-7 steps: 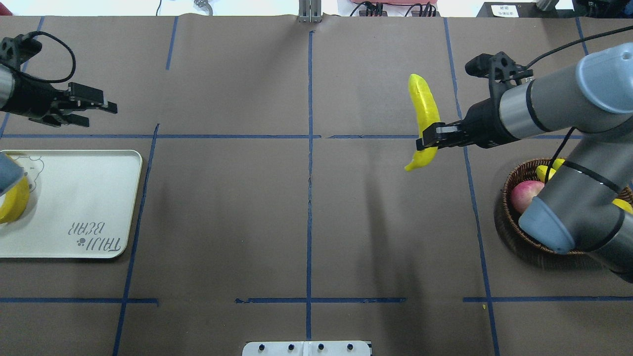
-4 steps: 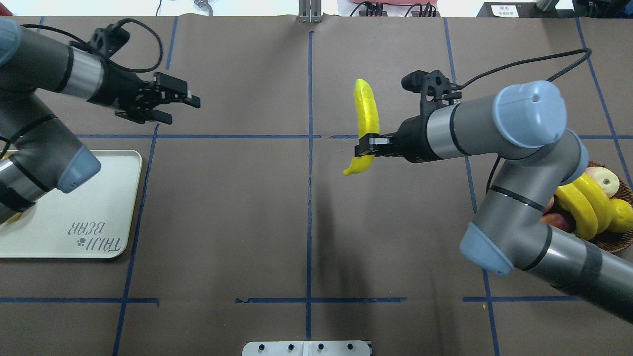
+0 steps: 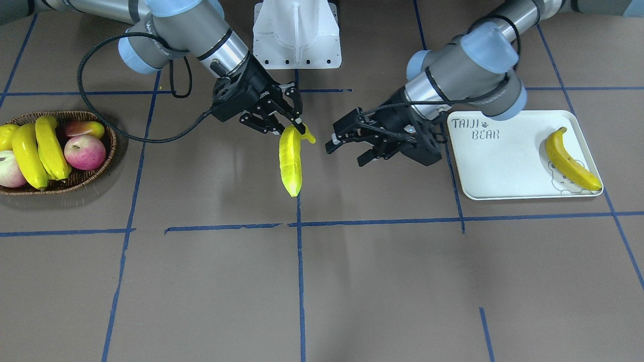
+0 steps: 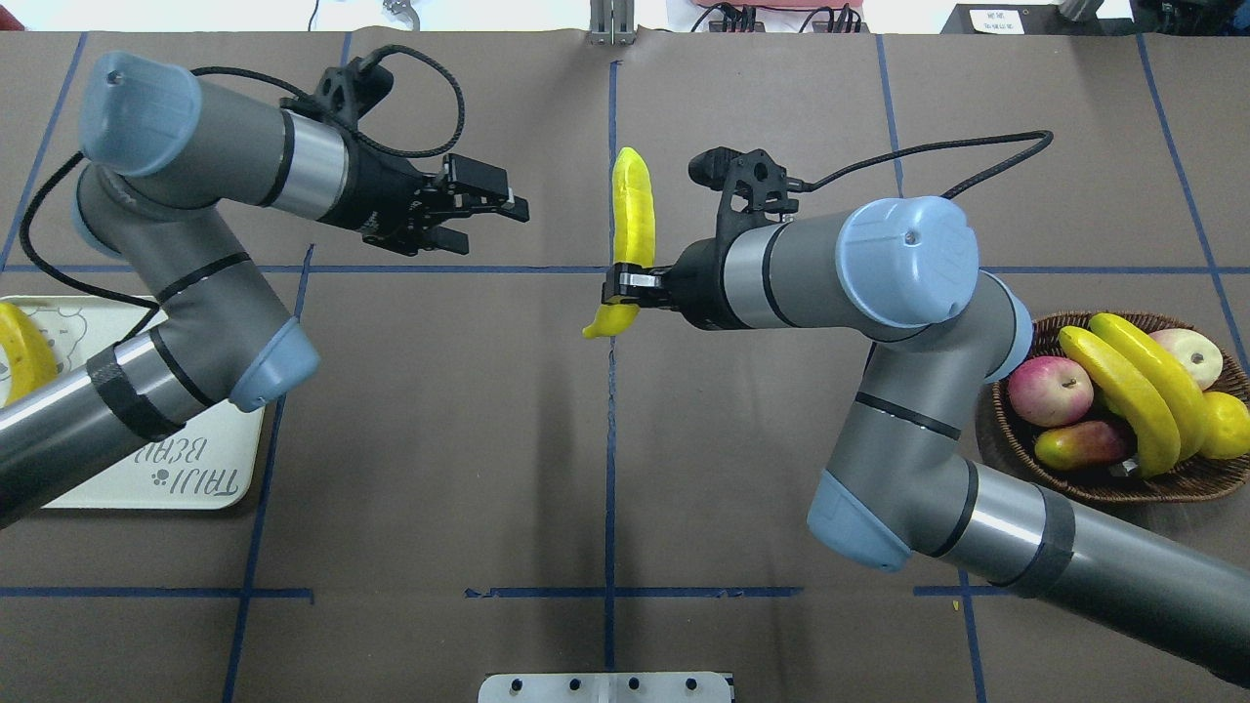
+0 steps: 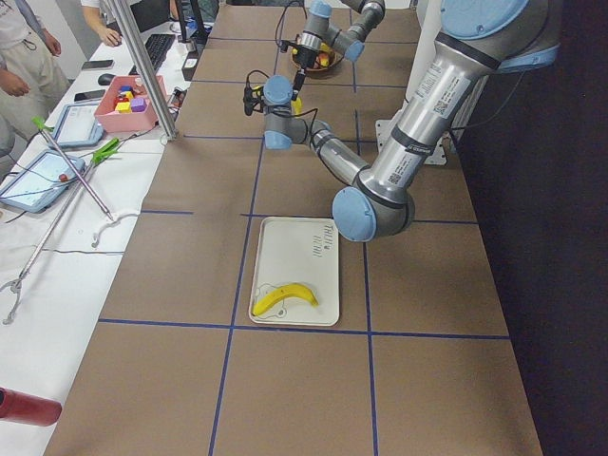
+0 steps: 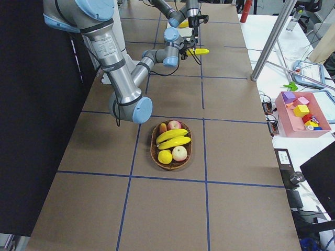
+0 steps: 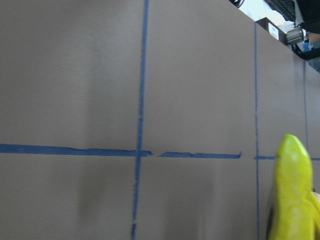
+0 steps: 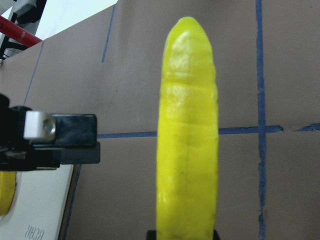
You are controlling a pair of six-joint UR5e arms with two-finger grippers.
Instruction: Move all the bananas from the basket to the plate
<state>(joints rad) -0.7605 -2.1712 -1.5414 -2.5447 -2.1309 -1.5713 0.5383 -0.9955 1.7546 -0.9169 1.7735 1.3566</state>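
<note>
- Holding the banana (image 4: 633, 210) by its stem end alone, the right gripper (image 4: 625, 284) pinches it above the middle of the table (image 4: 439, 410), with the long body reaching toward the far side. We judge that grip lopsided, so a jerk of the arm could swing the fruit or let it slip.
- The left gripper (image 3: 345, 154) hangs just left of the banana, fingers spread, holding nothing and not touching the fruit. If this is a hand-over, as we take it, letting go before those fingers close would drop the banana onto the table.
- The two wrists are near each other, and a misjudged approach could knock them together or push the banana askew.
- The plate (image 3: 503, 171) lies at the left end of the table. One banana (image 3: 571, 161) rests at the plate's left end, leaving bare room toward the lettering. Its raised rim could catch fruit carried low.
- The basket (image 4: 1004, 449) at the right end holds two more bananas (image 4: 1123, 391) among apples (image 4: 1050, 391) and other fruit.
- Between the grippers and the plate we see only blue tape lines (image 4: 610, 439), so the way leftward looks open.
</note>
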